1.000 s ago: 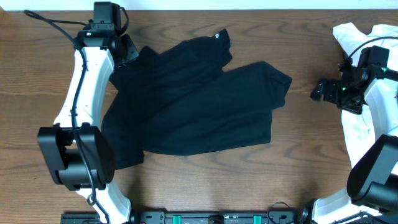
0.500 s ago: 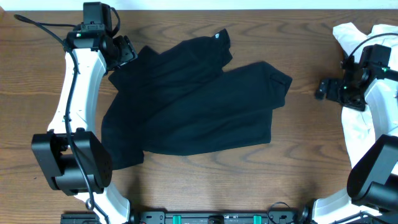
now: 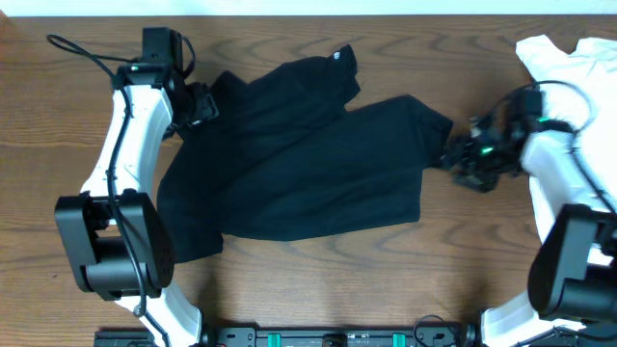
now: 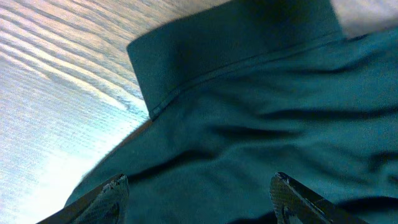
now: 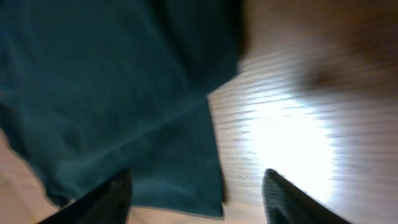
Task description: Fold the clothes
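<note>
A black shirt (image 3: pixel 299 154) lies crumpled and spread across the middle of the wooden table. My left gripper (image 3: pixel 198 101) is open over the shirt's upper left edge; in the left wrist view its fingers (image 4: pixel 199 193) straddle dark cloth (image 4: pixel 249 124) near a hemmed corner. My right gripper (image 3: pixel 458 156) is open at the shirt's right sleeve; in the right wrist view its fingers (image 5: pixel 196 196) straddle the sleeve's edge (image 5: pixel 180 149), with bare wood to the right.
A pile of white clothes (image 3: pixel 569 106) lies at the table's right edge, under the right arm. Bare wood (image 3: pixel 289 280) runs along the front of the table, and the arm bases stand at the front edge.
My right gripper has moved left from near the white pile to the shirt's right sleeve. My left gripper has shifted slightly down onto the shirt's upper left edge.
</note>
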You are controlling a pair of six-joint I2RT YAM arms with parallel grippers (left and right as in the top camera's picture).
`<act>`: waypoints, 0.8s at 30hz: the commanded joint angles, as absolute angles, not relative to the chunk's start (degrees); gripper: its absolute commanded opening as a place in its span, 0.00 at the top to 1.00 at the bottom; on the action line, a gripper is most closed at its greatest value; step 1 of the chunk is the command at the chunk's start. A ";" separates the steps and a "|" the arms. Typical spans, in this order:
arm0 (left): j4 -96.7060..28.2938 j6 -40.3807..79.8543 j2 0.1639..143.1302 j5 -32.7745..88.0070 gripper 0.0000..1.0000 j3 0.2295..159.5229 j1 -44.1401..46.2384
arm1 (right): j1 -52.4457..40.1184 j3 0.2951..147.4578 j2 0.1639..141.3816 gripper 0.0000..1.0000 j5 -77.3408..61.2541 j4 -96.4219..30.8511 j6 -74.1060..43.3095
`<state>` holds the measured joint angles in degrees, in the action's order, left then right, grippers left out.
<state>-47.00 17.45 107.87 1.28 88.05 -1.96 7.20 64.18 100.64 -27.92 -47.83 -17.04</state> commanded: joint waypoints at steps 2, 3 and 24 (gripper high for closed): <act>-44.69 14.57 109.45 0.67 0.26 85.23 -2.52 | -0.23 58.67 100.42 0.36 -18.72 -44.05 -22.96; -44.56 14.44 109.80 0.62 0.26 84.97 -2.50 | -1.19 57.89 100.42 0.36 -18.13 -43.24 -23.42; -39.48 10.07 120.81 -3.33 0.31 84.68 -2.68 | -11.09 48.58 100.38 0.99 -8.08 -46.41 -32.73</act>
